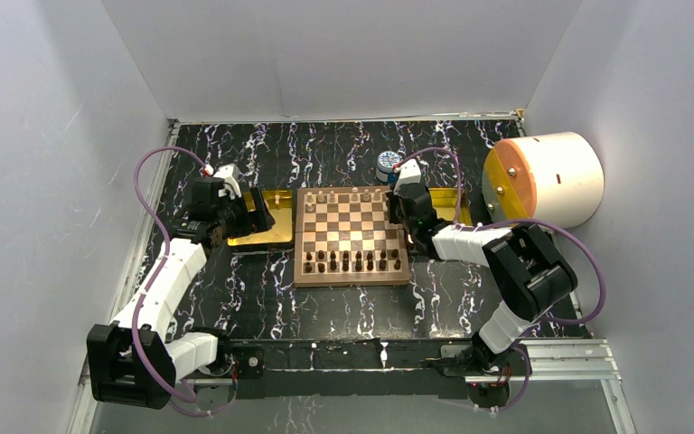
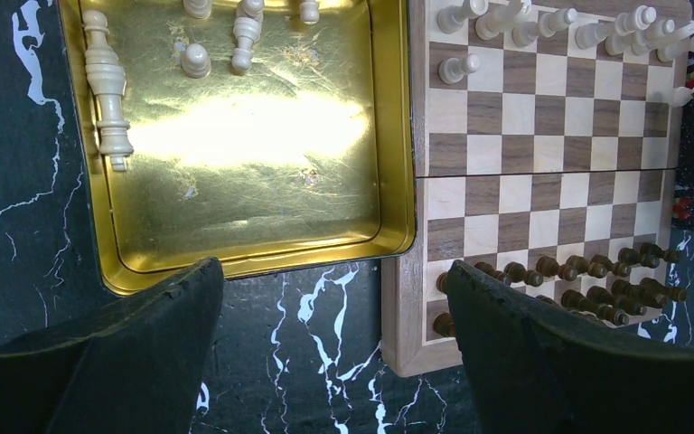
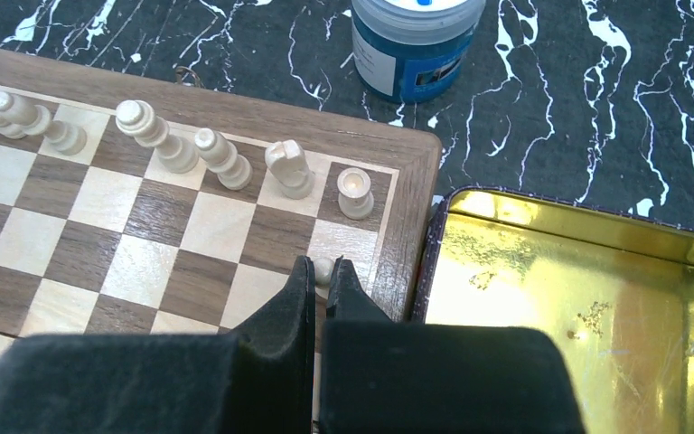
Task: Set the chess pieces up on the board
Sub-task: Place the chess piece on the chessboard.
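Cream pawn (image 3: pixel 323 269), half hidden in closed right gripper (image 3: pixel 323 266), board (image 3: pixel 99 249) cropped

Three cameras, one shared board (image 1: pixel 351 237)
The top camera looked down from high on the near side at the whole table (image 1: pixel 262 298). The left wrist camera hung close over a gold tray (image 2: pixel 253 181) and the board's left side; the right wrist camera sat closer, at its far right corner.

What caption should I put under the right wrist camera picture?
The right gripper pinches a cream pawn at the edge of the board, beside the corner rook.
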You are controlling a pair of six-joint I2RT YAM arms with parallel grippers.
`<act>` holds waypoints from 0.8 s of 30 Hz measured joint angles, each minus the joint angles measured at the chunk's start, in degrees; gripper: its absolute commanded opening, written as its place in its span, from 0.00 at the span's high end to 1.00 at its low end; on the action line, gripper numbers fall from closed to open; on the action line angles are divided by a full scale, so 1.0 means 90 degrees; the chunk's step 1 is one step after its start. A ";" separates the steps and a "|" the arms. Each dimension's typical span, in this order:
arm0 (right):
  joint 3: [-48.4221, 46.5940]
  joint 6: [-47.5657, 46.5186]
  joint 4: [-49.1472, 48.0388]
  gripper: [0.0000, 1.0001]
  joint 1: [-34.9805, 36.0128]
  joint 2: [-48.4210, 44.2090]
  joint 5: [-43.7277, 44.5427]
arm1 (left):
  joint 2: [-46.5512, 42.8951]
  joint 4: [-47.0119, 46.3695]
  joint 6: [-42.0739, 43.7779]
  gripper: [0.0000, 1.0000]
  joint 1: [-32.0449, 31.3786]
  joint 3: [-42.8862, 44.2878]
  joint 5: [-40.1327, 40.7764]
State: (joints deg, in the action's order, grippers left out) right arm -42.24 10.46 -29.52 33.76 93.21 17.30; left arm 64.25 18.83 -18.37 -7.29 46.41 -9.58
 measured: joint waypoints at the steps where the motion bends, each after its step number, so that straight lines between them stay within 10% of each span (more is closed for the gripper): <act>1: 0.0036 0.0012 -0.0032 0.96 0.0000 0.0017 0.0024 | -0.0012 -0.0002 0.0000 0.09 0.0000 0.0000 0.0000; 24: 0.0238 0.0206 -0.0899 0.86 0.0000 0.0410 0.0233 | -0.0061 -0.0049 0.0000 0.09 0.0000 -0.0002 -0.0034</act>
State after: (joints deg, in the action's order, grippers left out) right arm -40.10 12.32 -37.60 33.76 96.90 19.40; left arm 63.70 18.39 -18.37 -7.29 46.39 -9.89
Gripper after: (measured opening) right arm 0.121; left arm 0.909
